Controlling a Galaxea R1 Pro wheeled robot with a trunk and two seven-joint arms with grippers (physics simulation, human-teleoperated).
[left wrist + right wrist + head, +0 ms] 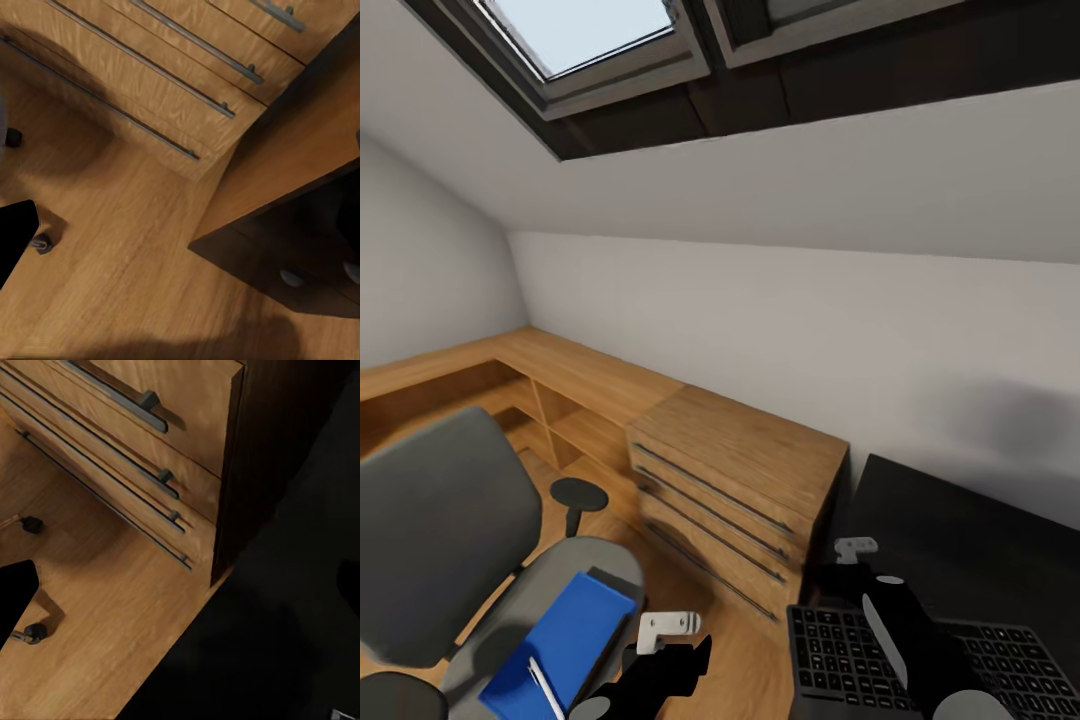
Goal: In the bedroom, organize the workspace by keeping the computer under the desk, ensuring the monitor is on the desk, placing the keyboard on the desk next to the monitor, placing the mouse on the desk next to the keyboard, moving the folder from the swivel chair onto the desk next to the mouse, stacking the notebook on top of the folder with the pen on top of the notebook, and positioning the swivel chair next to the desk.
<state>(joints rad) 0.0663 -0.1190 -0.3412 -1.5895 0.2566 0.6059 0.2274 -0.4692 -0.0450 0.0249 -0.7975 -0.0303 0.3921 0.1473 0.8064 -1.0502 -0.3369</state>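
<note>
Left tool (pixel 660 640): low over the wooden floor (pixel 127 277) beside the chair seat; a pale bracket shows on the black wrist, but whether the fingers are spread or closed cannot be told.
Right tool (pixel 857 560): above the black surface just past the keyboard's far left corner, nothing seen in it; spread or closed cannot be told either.
Keyboard (pixel 840 655): flat, black, greyish keys, lying on the black surface (pixel 960 540); rigid and light by the look of it, best taken across a short edge.
Folder (pixel 565 640): bright blue, thick, rectangular, lying on the seat of the swivel chair (pixel 440 520). Probably stiff with smooth, slippery covers and some weight; a pinch on a free long edge looks safest.
Pen (pixel 546 687): slim, white, lying on the folder near its lower edge; likely to roll off if the folder tilts.
Chair: grey padded fabric, black oval armrest.
Chest (pixel 735 480): light grained wood, long dark bar handles, between chair and surface.
Drawer unit (pixel 300 262): dark, round silver knobs.
</note>
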